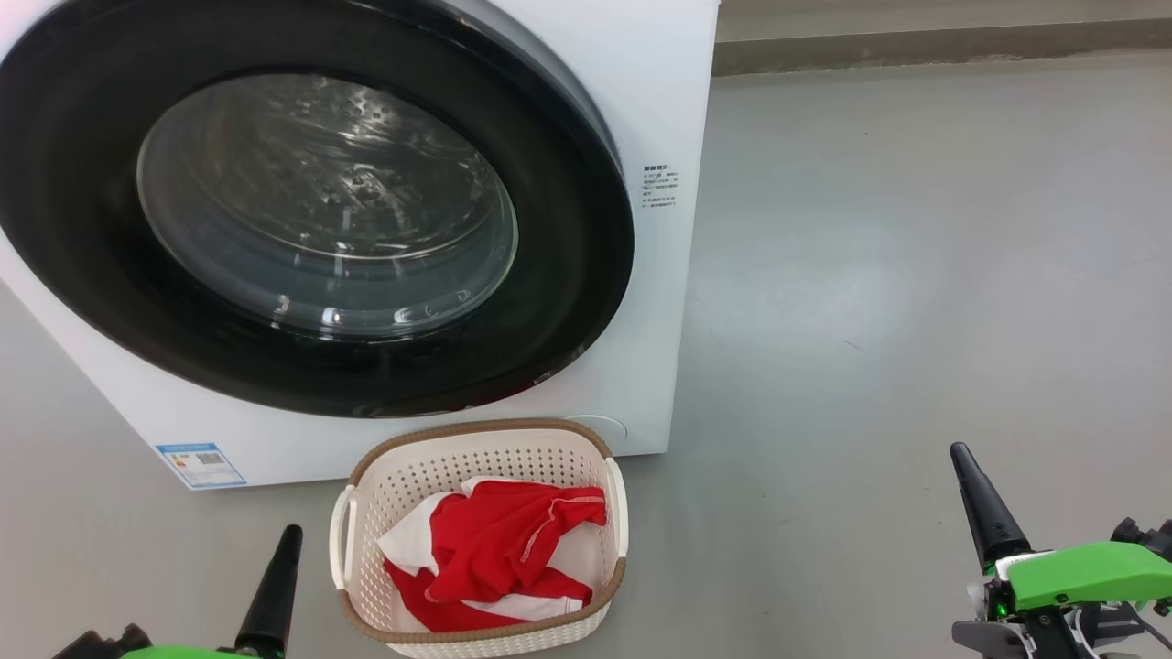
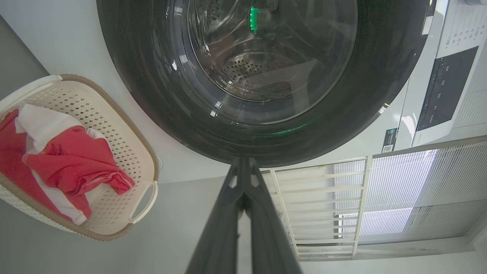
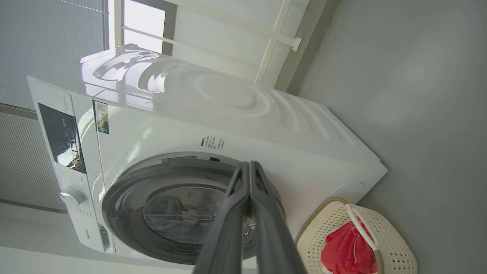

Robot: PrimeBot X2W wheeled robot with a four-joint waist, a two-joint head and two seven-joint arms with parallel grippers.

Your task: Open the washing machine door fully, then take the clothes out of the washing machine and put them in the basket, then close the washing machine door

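We read this as the end of the job, or very near it. The washing machine door (image 1: pixel 311 229) lies flush against the front of the washing machine (image 1: pixel 664 110), its black rim seated all round as far as we can see. Through the glass the steel drum (image 2: pixel 247 72) shows no red fabric, though reflections hide part of it. The clothes (image 1: pixel 499 540) lie crumpled in the basket (image 1: pixel 485 428), red with white panels, heaped loosely below the brown rim the way thin fabric settles when dropped rather than folded. The basket stands on the floor (image 1: pixel 916 275) just in front of the machine, below the door and a little right of its centre. We judge that this keeps the carry from drum to basket short, and that the basket sits low enough for the door to swing over it. The left pincer (image 1: pixel 291 535) hangs low, just left of the basket and apart from it, its two dark fingers pressed together with nothing between them. The right pincer (image 1: pixel 960 453) is well off to the right over bare floor, likewise closed tight and empty. Both arms look parked clear of door and basket, so we judge nothing is left to handle beyond confirming that the latch has caught.
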